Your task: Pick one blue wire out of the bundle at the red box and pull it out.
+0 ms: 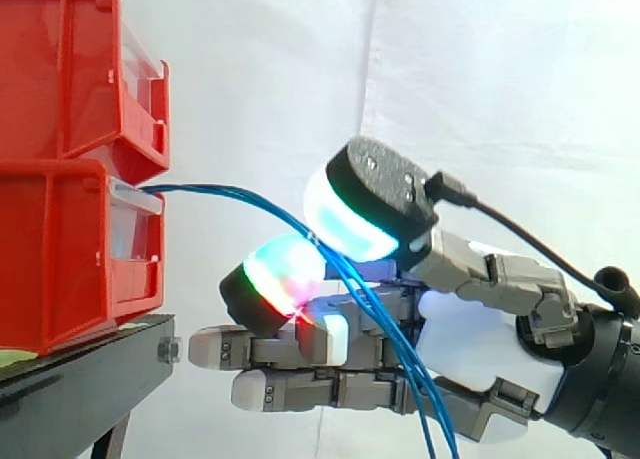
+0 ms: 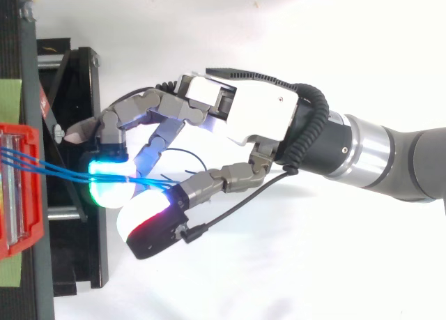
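Note:
A bundle of thin blue wires (image 1: pixel 230 194) comes out of the lower red bin (image 1: pixel 60 249) and arcs right and downward. My hand (image 1: pixel 480 349) reaches in from the right, just clear of the bins. The thumb pad (image 1: pixel 365 204) sits above the wires and a curled finger pad (image 1: pixel 280 274), glowing red and green, presses up from below, so the wires are pinched between them. The other fingers lie straight underneath. In the top view the blue wires (image 2: pixel 56 168) run from the red bin (image 2: pixel 21 187) into the glowing pads of the hand (image 2: pixel 258 114). How many wires are pinched I cannot tell.
A second red bin (image 1: pixel 70 69) is stacked on the lower one. Both rest on a black stand (image 1: pixel 90 369) at the left. A white curtain (image 1: pixel 480 69) hangs behind, with free room to the right of the bins.

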